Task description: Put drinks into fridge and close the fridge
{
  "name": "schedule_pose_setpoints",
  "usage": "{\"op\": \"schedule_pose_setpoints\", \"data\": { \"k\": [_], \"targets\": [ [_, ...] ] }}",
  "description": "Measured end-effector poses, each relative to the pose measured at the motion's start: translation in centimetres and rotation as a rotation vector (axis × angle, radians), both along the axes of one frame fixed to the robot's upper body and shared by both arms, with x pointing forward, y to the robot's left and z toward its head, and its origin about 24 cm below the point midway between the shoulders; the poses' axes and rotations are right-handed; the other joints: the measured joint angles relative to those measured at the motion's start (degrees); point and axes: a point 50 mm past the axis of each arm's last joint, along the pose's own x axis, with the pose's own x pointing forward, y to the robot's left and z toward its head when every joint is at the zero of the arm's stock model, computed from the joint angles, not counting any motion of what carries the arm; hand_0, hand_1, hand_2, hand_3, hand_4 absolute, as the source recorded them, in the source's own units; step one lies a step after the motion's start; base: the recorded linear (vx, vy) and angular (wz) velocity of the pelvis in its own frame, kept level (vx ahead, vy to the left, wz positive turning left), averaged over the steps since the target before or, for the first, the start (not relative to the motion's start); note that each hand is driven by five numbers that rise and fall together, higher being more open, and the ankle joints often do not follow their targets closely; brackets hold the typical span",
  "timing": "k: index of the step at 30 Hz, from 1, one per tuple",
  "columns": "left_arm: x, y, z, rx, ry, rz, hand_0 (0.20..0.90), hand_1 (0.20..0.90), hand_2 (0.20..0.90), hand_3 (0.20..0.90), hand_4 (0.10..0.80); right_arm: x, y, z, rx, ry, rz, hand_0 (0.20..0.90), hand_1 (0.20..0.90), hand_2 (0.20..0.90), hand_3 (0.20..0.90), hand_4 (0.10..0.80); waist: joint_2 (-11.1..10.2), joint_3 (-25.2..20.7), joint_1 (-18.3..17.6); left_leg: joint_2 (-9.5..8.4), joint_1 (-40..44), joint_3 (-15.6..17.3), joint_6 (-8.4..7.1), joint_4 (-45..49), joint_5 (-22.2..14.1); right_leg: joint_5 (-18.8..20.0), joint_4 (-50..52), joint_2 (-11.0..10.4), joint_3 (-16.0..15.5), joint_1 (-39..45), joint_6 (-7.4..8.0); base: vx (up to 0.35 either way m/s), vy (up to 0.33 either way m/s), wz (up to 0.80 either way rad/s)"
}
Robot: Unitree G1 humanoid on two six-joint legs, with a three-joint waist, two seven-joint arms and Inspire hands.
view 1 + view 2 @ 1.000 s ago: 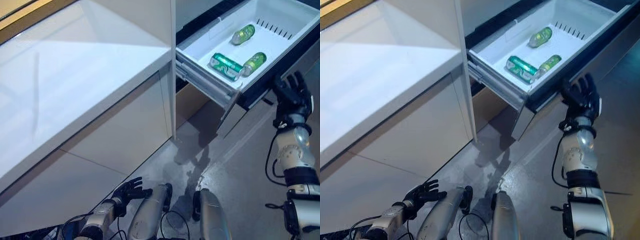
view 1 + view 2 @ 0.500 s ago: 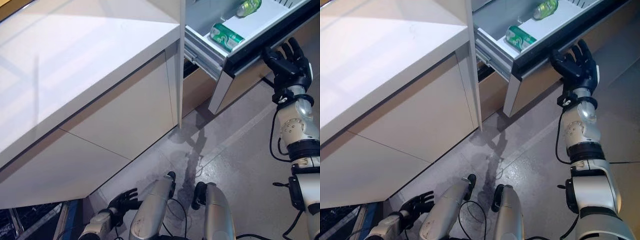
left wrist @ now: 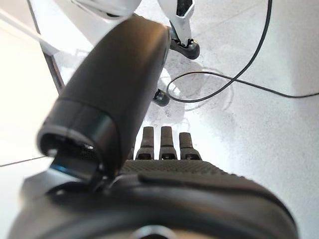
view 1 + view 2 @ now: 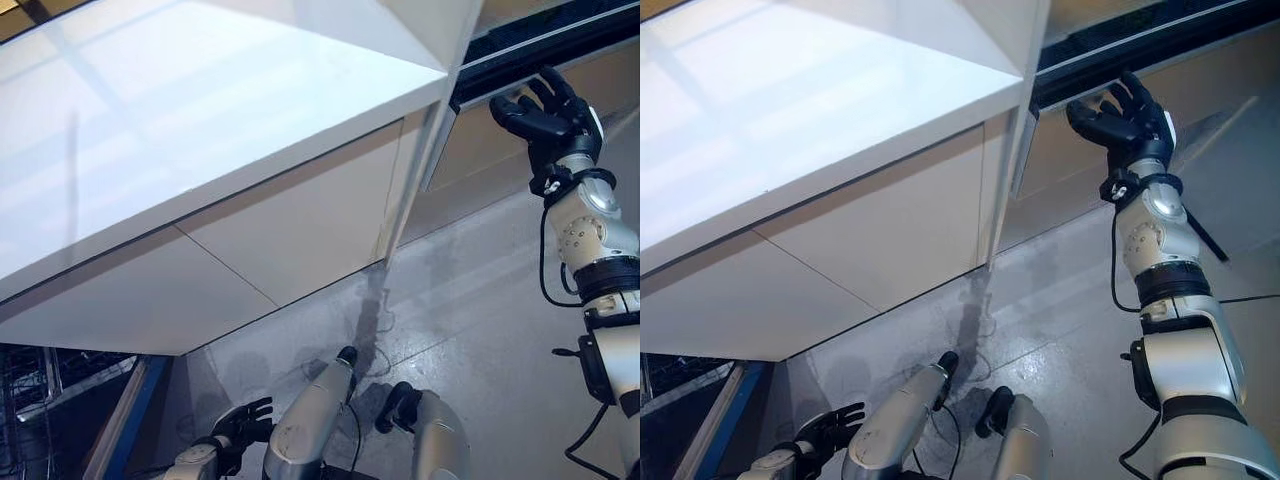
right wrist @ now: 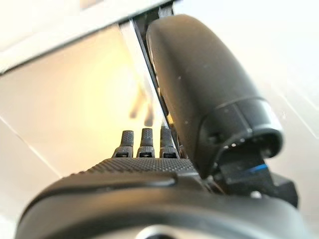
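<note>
right fingertips at the fridge drawer front

the right hand (image 4: 548, 115) was raised at the far right of the scene, its fingers (image 4: 1102, 113) spread and straight, their tips laid against the beige front of the fridge drawer (image 4: 500, 135) just under the dark strip along its upper edge. the hand gripped nothing; in its own wrist view the fingers (image 5: 142, 144) reached straight toward the pale drawer panel (image 5: 65, 104). the drawer front sat almost level with the neighbouring panels, with only a narrow dark gap showing above it (whether it was fully shut could not be told). no drink cans showed in any view, so where they lay could not be seen from here.

to the left, the white counter (image 4: 200, 140) filled the upper part of the scene, with cream cabinet fronts (image 4: 870, 235) beneath it, and its corner edge came down just beside the drawer.

the left hand (image 4: 240, 425) hung low at the near left, well above the grey floor (image 4: 1060, 290), fingers loosely spread and holding nothing. its wrist view showed the fingers (image 3: 162, 142) extended over bare floor.
</note>
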Motion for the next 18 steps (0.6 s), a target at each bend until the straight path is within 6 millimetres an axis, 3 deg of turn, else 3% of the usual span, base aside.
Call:
{"op": "schedule_pose_setpoints", "data": {
  "k": [5, 10, 14, 17, 18],
  "targets": [
    [0.5, 0.1, 0.2, 0.013, -0.011, -0.028, 0.900, 0.900, 0.900, 0.900, 0.800, 0.3, 0.9, 1.3, -0.031, -0.027, -0.003, 0.900, 0.900, 0.900, 0.900, 0.800, -0.4, -0.1, 0.7, 0.46, 1.8, -0.3, 0.00, -2.3, 0.5, 0.9, -3.3, 0.8, -0.6, 2.4, 1.29, -0.021, -0.061, 0.05],
    [1.4, 1.1, 0.8, 0.055, -0.029, -0.052, 0.900, 0.900, 0.900, 0.900, 0.800, 0.3, 0.2, 0.9, -0.023, 0.001, -0.077, 0.900, 0.900, 0.900, 0.900, 0.800, -1.8, -0.3, 0.1, 1.43, 4.3, 0.1, 0.66, -4.6, 0.8, 2.6, -7.7, 1.9, -0.1, 5.2, 1.93, -0.021, -0.071, -0.09],
    [2.0, 1.9, 1.3, 0.078, -0.041, -0.052, 0.900, 0.900, 0.900, 0.900, 0.800, 0.1, -0.2, 0.7, -0.026, 0.005, -0.133, 0.900, 0.900, 0.900, 0.900, 0.800, -3.3, -1.0, -0.9, 3.20, 6.7, 2.6, 1.15, -7.5, 1.0, 4.9, -12.2, 3.7, 2.4, 7.1, 2.21, -0.040, -0.073, -0.39],
    [1.9, 2.5, 1.6, 0.093, -0.040, -0.046, 0.900, 0.900, 0.900, 0.900, 0.800, -0.6, -0.3, -2.1, -0.046, 0.033, -0.131, 0.900, 0.900, 0.900, 0.900, 0.800, -5.7, -2.7, -3.4, 4.17, 9.6, 4.1, 1.65, -11.1, 1.7, 6.7, -16.4, 4.7, 4.1, 9.4, 2.50, -0.058, -0.053, -0.36],
    [1.8, 2.7, 1.6, 0.100, -0.039, -0.043, 0.900, 0.900, 0.900, 0.900, 0.800, -1.3, 0.2, -4.3, -0.055, 0.058, -0.100, 0.900, 0.900, 0.900, 0.900, 0.800, -6.9, -4.0, -4.0, 4.75, 10.6, 5.3, 1.83, -12.7, 1.9, 7.6, -18.4, 5.3, 5.2, 10.0, 2.59, -0.033, -0.027, -0.47]
  ]
}}
